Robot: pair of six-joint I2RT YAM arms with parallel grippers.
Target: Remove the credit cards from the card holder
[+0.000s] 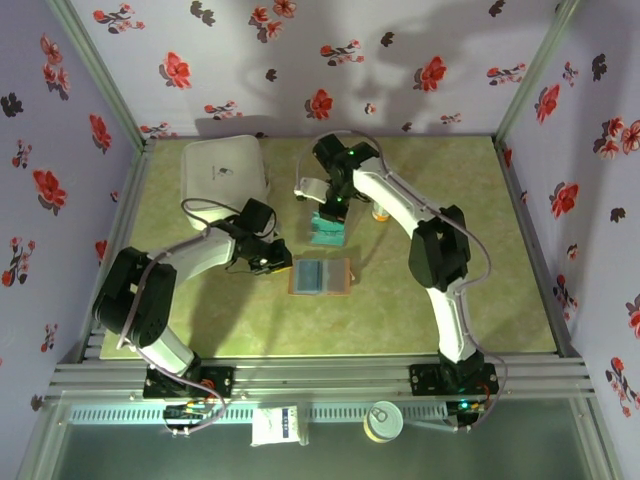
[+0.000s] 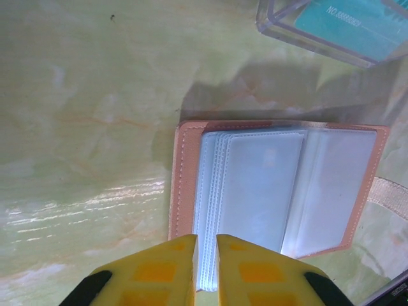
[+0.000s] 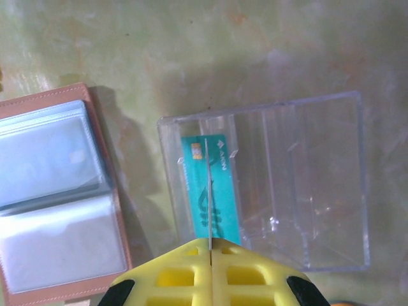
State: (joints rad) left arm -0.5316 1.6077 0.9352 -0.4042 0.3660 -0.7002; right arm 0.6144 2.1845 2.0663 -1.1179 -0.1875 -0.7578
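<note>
The card holder [image 1: 320, 277] lies open on the green mat, brown-rimmed with pale blue-grey sleeves [image 2: 255, 185]. My left gripper [image 2: 205, 255] is at its left edge, fingers parted over the stack of sleeve edges [image 1: 280, 262]. My right gripper [image 3: 210, 245] is shut on a thin credit card [image 3: 208, 191], held edge-on above a clear plastic box [image 3: 306, 191]. A teal credit card [image 3: 224, 197] lies in that box's left compartment. In the top view the right gripper [image 1: 333, 208] hangs over the box with teal cards [image 1: 327, 232], just behind the holder. The holder's visible sleeves look pale [image 3: 57, 204].
A larger white square box [image 1: 225, 170] stands at the back left. A small orange thing [image 1: 380, 212] sits right of the clear box. Flowered walls close in the mat on three sides. A white packet [image 1: 278, 425] and a tape roll [image 1: 383, 420] lie on the front ledge.
</note>
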